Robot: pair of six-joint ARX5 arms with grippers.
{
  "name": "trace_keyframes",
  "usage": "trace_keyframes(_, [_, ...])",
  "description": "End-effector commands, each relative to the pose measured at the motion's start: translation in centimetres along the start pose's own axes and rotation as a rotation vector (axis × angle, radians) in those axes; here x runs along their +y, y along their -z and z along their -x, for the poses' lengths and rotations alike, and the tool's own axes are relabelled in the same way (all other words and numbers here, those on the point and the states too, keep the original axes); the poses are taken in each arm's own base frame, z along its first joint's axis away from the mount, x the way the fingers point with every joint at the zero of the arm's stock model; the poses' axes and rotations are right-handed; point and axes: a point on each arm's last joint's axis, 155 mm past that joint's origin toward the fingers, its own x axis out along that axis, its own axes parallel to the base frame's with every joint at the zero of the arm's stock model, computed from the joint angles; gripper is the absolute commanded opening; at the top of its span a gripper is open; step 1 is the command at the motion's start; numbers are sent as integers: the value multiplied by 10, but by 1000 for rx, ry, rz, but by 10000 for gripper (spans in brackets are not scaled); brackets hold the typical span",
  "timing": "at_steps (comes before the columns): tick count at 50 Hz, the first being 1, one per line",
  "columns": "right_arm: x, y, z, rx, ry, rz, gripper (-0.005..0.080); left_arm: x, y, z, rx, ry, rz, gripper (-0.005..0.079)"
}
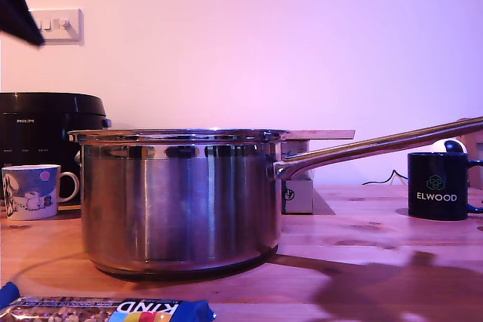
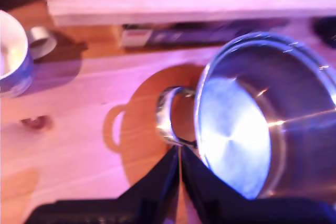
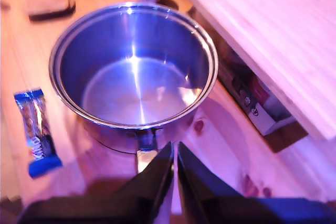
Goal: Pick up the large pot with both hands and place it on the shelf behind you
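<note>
Both your first gripper (image 2: 178,153) and second gripper (image 3: 175,150) hover pinched together, empty, above the large pot (image 1: 179,197), so descending like this risks knocking its loop handle (image 2: 167,116) or long handle (image 3: 146,157) rather than gripping.

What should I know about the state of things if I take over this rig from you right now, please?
My first gripper is shut and empty, above the pot's small loop handle.
My second gripper is shut and empty, above the base of the pot's long handle.
The pot stands upright and empty on the table, in front of the shelf.
Done: both grippers are lined up with the handles.
Left: open, grip both handles, lift, set the pot on the shelf.
</note>
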Motion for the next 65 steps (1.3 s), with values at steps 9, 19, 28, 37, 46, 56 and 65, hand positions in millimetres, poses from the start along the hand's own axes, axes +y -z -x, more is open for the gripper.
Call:
trace_keyframes(9, [-3, -4, -23, 49, -21, 57, -12, 0, -9, -20, 65, -23, -25, 96])
trace_keyframes(19, [-5, -6, -32, 86, 11, 126, 163, 3, -6, -36, 132, -55, -29, 492])
trace_keyframes(28, [-7, -12, -34, 79, 38, 155, 175, 10, -6, -47, 154, -115, -53, 494])
trace_keyframes(37, [-8, -17, -36, 71, 52, 179, 253, 19, 1, -54, 191, -171, -60, 551])
trace_keyframes(46, [-17, -23, -38, 85, 139, 217, 392, 20, -2, -54, 183, -186, -69, 550])
trace_keyframes(56, [-10, -26, -41, 87, 133, 231, 500, 20, -3, -54, 178, -187, -71, 551])
trace_keyframes(65, [-11, -24, -43, 116, 165, 252, 553, 21, -8, -54, 159, -190, -78, 551])
